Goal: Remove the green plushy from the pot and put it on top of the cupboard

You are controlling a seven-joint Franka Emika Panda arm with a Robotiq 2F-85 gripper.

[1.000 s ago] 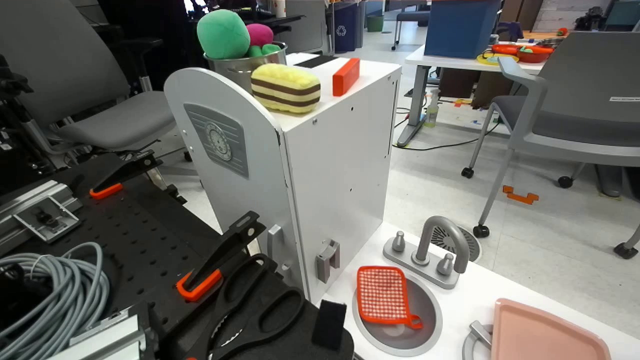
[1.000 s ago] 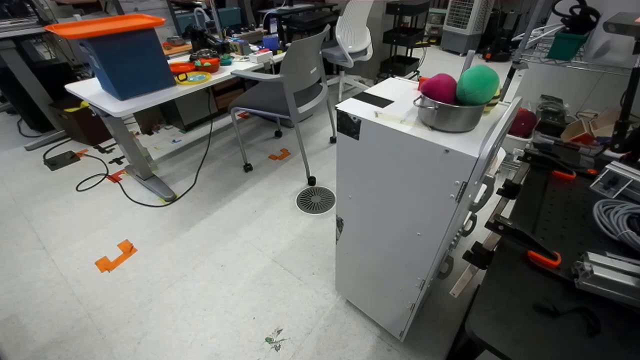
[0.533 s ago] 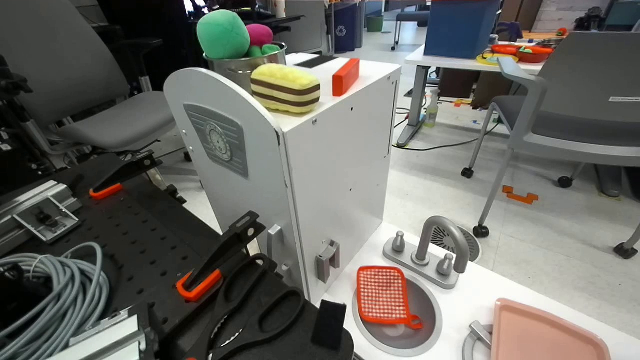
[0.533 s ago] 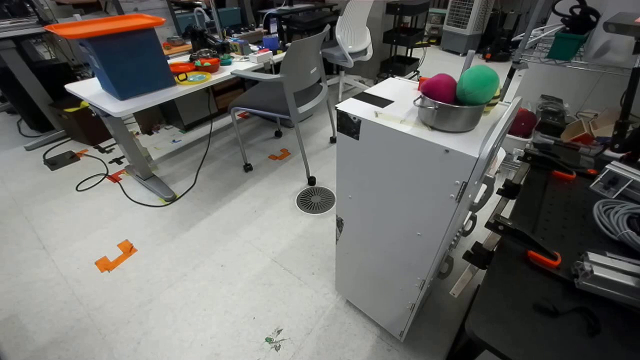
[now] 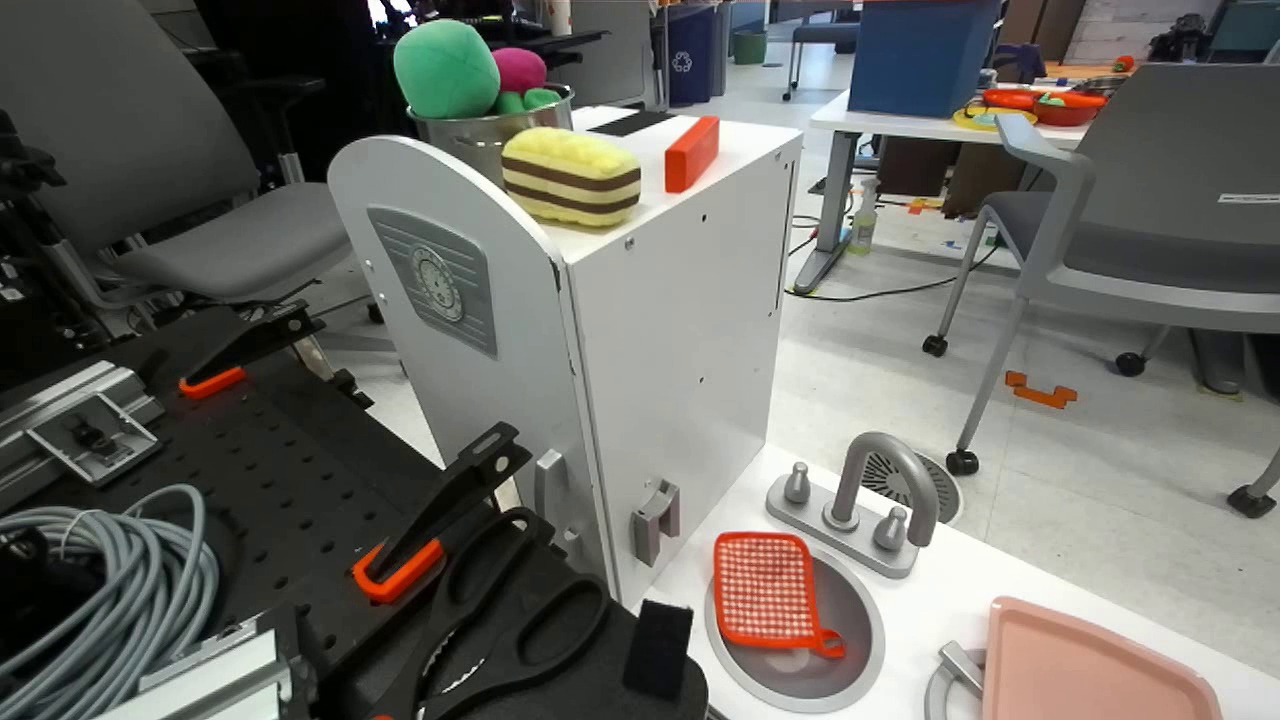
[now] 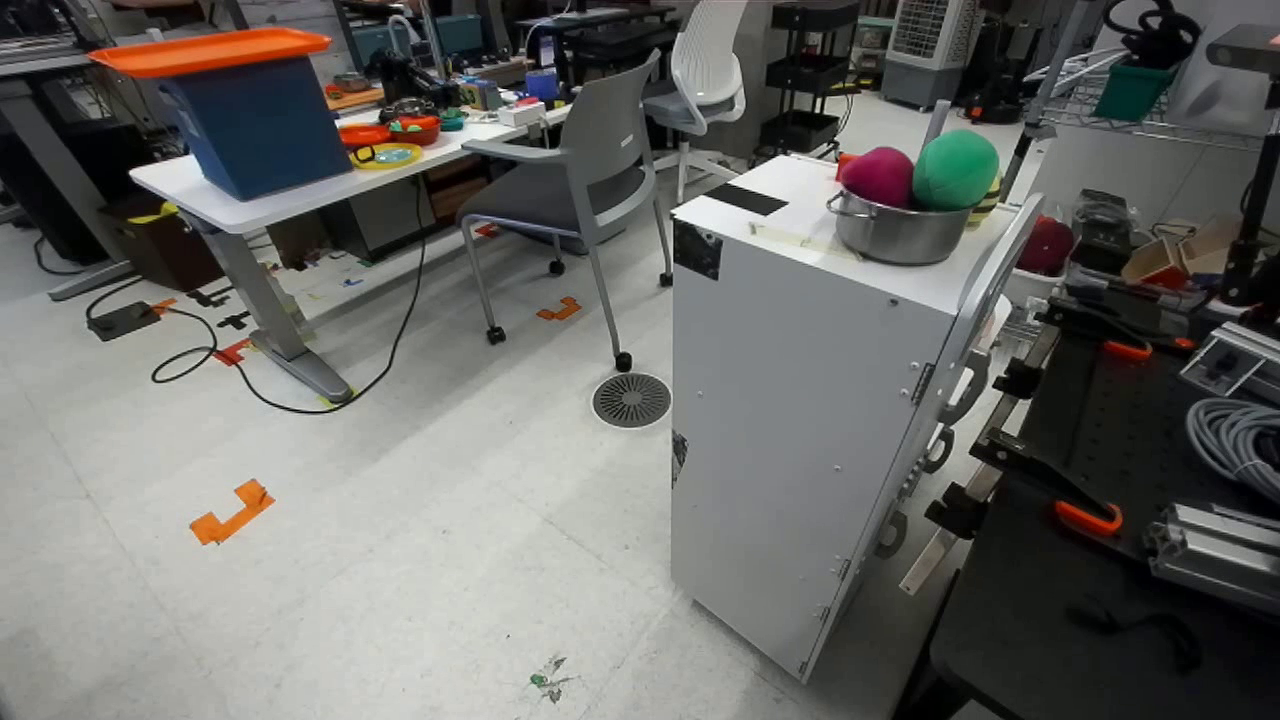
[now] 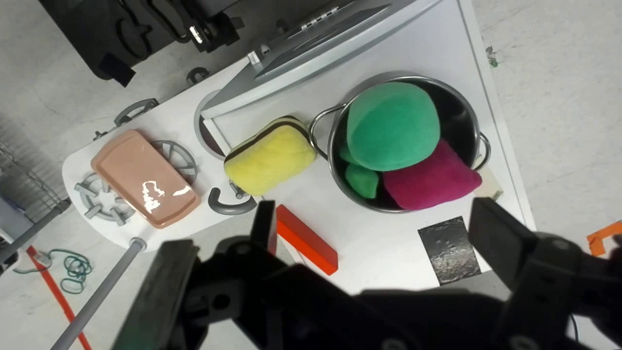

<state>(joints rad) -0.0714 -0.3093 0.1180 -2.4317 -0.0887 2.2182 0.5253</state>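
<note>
The green plushy sits high in the metal pot, bulging above its rim. It also shows in the other views. The pot stands on top of the white cupboard; the cupboard's emblem panel shows in an exterior view. A pink plushy and a smaller green piece share the pot with it. My gripper is open and empty in the wrist view, its fingers wide apart, with the pot ahead of the tips. No gripper shows in the exterior views.
A yellow striped block lies beside the pot, and an orange block near the cupboard's edge. The raised rounded panel borders the cupboard top. Lower down are a faucet, a sink with a red checked mitt and a pink tray.
</note>
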